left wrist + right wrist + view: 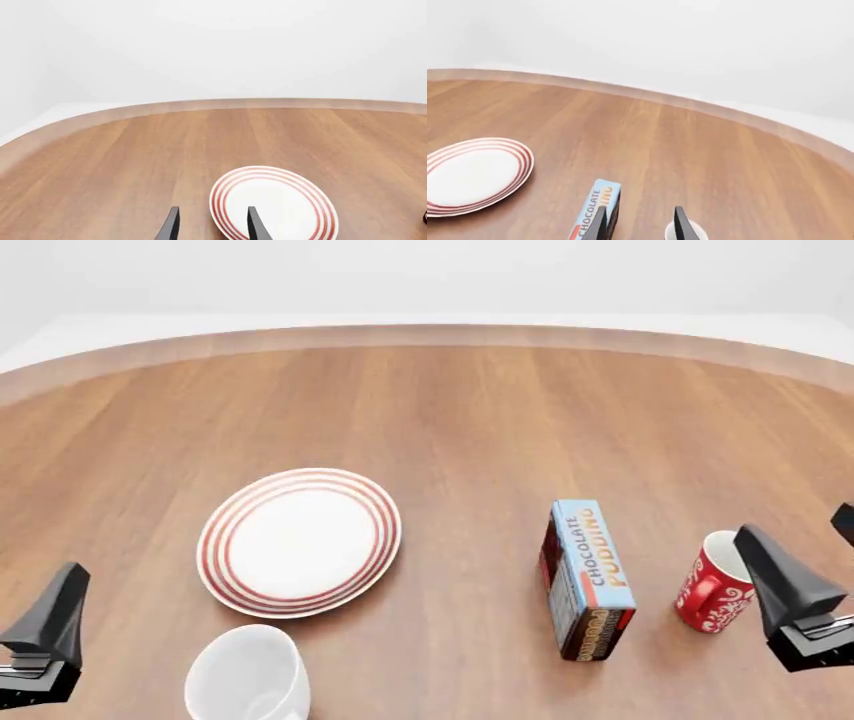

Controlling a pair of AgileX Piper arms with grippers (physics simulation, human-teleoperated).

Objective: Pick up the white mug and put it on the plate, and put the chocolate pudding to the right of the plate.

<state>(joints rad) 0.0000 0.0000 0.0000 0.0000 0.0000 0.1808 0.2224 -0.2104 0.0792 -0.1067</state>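
Observation:
The white mug (250,677) sits near the table's front edge, just in front of the plate (300,540), a round white plate with red rings. My left gripper (40,625) hovers to the left of the mug, apart from it. In the left wrist view it (212,227) is open and empty, with the plate (277,202) beyond its fingers; the mug is out of that view. The chocolate pudding (587,580) box stands on edge to the right of the plate. My right gripper (639,226) is open and empty beside the red mug.
A red mug with white patterns (714,587) stands just right of the pudding box, right beside my right gripper (811,555); its white rim (692,232) shows in the right wrist view. The round wooden table (467,410) has a raised lighter edge at the back.

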